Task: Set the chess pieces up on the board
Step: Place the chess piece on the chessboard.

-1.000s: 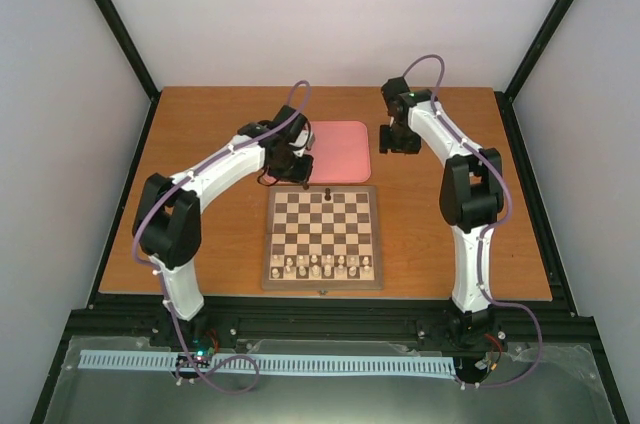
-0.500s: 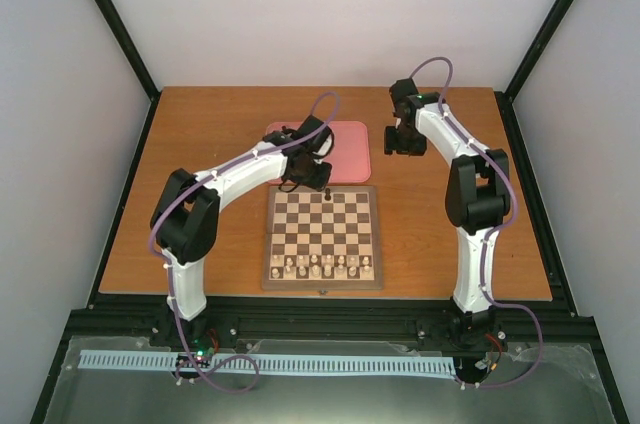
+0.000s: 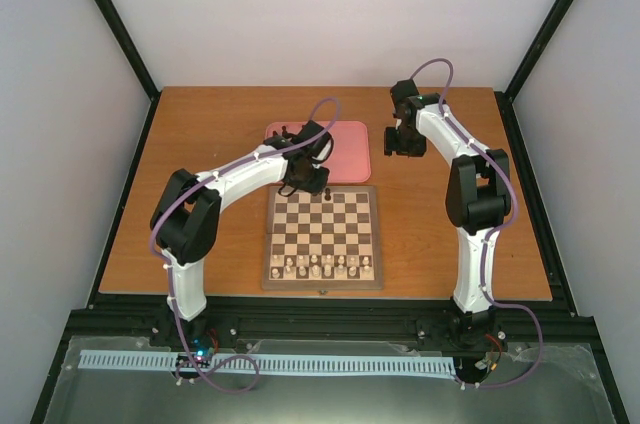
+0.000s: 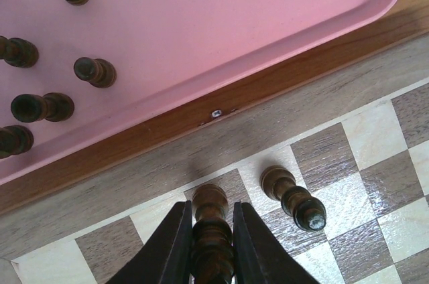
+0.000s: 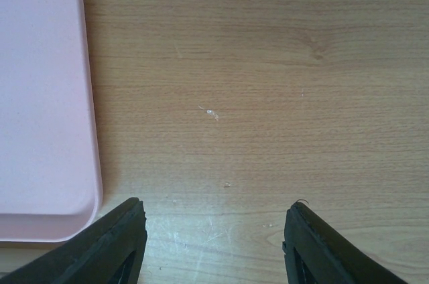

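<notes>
Chess piece [image 4: 211, 234] clamped in my left pincer [image 4: 210, 207] hangs over board [image 4: 365, 133] far row; set-down next.

The dark piece [image 4: 212, 230] pinched in the left tool [image 4: 211, 207] runs off the bottom edge of the left wrist view, so one end goes unseen. Two dark pieces [image 4: 13, 51] on the pink tray [image 4: 201, 43] are cropped at the left edge. From above, the pale pieces [image 3: 322, 264] are too small to tell apart.

Seven dark chess pieces [image 4: 94, 72] show: five on the one pink tray [image 4: 234, 23], two at the one board [image 4: 375, 136].
</notes>
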`<control>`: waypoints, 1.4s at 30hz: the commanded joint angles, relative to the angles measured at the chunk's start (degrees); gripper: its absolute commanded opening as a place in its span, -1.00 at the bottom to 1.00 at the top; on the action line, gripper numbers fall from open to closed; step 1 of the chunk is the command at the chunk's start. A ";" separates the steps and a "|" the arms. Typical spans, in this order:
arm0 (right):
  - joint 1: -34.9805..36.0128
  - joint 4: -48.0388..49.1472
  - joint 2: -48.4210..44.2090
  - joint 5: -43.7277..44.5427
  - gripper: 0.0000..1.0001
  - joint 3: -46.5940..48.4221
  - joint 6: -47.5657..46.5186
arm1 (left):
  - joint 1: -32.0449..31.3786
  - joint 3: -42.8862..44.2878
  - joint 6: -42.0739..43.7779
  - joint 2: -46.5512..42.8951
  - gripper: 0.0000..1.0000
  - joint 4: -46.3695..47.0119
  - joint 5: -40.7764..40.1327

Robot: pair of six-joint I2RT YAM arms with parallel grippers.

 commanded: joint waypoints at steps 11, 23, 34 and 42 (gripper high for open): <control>-0.36 -0.16 -1.75 -0.09 0.15 0.72 -0.53 | -0.28 0.61 -0.49 -1.16 -0.98 -1.49 1.50; -0.29 -0.15 -1.24 -0.10 0.15 0.66 -0.66 | -0.27 0.74 -0.86 0.30 -0.96 -1.68 2.85; -0.37 -0.25 -0.77 -0.33 0.15 0.72 -0.85 | -0.28 1.32 -0.89 1.84 -0.91 -1.92 2.01; -0.33 -0.39 -0.60 -0.62 0.15 0.89 -0.96 | -0.28 1.54 -0.76 2.26 -0.71 -2.04 2.09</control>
